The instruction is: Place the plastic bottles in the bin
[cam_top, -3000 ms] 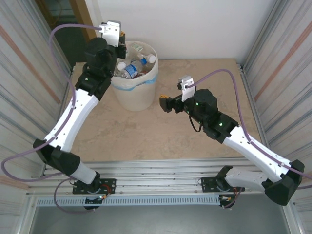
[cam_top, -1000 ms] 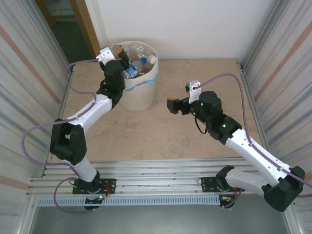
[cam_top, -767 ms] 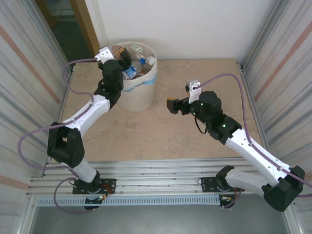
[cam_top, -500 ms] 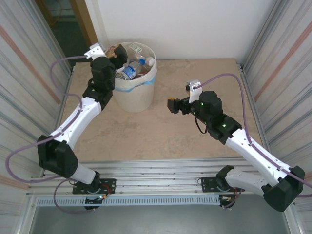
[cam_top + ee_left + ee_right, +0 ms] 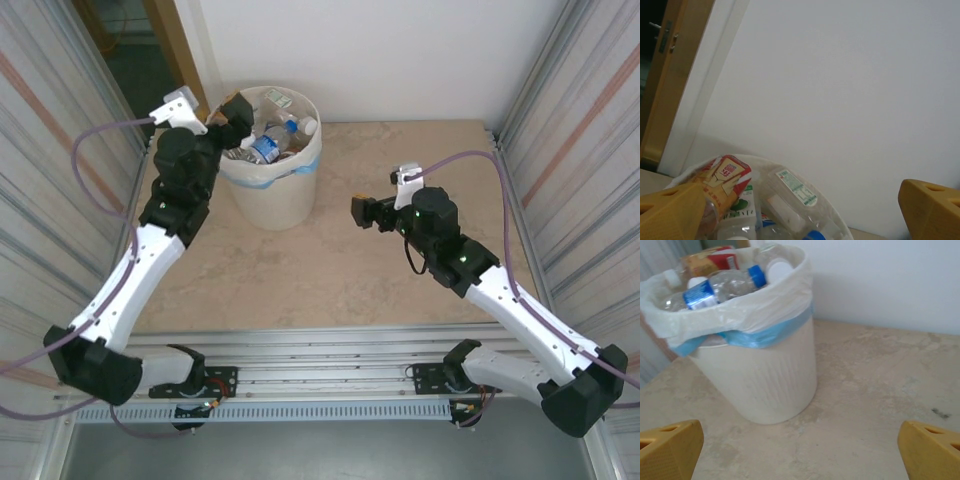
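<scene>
The left fingers point(image 5: 233, 112) stood wide apart with nothing between them. They were at the upper left rim of the bin point(image 5: 272, 190), near the top left of the overhead frame. The right fingers point(image 5: 362, 212) were spread wide as well and held nothing. They hung over the worktop point(image 5: 300, 285) at mid-frame, well apart from the bin and aimed towards it.

The plastic bottles point(image 5: 268, 140) lay heaped inside the bin, up to its rim. A blue-labelled bottle point(image 5: 705, 292) lay on its side on top, its long axis running left to right in the right wrist view, cap to the right.

Every bottle in sight lay in the bin, so the task looked about done. For any further drop, the left arm was much the nearer to the bin.
</scene>
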{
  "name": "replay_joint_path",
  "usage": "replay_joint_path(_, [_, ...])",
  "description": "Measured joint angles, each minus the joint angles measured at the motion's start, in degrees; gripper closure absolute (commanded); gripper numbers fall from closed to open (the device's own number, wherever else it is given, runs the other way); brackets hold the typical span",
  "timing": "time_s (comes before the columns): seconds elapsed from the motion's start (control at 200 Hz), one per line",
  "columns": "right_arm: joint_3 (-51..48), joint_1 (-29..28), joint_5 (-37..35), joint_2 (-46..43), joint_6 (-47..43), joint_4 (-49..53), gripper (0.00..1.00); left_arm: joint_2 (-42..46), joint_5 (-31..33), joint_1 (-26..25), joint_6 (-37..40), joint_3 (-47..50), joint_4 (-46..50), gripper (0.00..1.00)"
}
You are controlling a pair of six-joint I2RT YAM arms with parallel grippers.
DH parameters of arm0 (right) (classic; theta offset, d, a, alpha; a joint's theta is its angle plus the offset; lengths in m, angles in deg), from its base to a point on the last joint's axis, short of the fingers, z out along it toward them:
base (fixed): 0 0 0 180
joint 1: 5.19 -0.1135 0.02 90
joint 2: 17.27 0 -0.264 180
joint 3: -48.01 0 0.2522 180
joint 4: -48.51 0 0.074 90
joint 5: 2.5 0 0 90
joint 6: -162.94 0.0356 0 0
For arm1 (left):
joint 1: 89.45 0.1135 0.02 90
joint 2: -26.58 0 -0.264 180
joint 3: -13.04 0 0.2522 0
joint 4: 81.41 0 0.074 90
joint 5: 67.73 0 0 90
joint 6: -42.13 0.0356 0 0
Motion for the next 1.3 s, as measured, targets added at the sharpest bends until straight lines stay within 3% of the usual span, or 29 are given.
replay_joint_path(0.281, [0.0,4.07,-14.82,-5.38,4.59,7.3,0.02,16.11,1.27,-8.96,6.16,18.32,1.64,0.01])
replay_joint_path(0.556, [-5.05,6.56,-24.94,-10.29,4.02,10.29,0.02,30.12,7.26,-9.6,13.27,35.82,5.6,0.01])
replay_joint_path(0.726, [-13.29,13.29,-25.42,-11.52,2.89,9.66,0.02,35.95,12.44,-9.38,21.0,45.55,3.91,0.01])
replay_joint_path(0.862, [-16.96,17.92,-23.02,-11.52,2.89,8.17,0.02,38.4,13.25,-5.77,25.27,52.92,1.2,0.01])
replay_joint_path(1.127, [-20.5,22.67,-18.27,-10.97,2.82,3.69,0.02,37.62,6.47,8.96,24.06,58.9,-2.23,0.01])
replay_joint_path(1.302, [-20.55,23.74,-17.07,-8.13,2.82,2.16,0.02,33.99,3.19,11.82,23.3,59.89,-4.98,0.01])
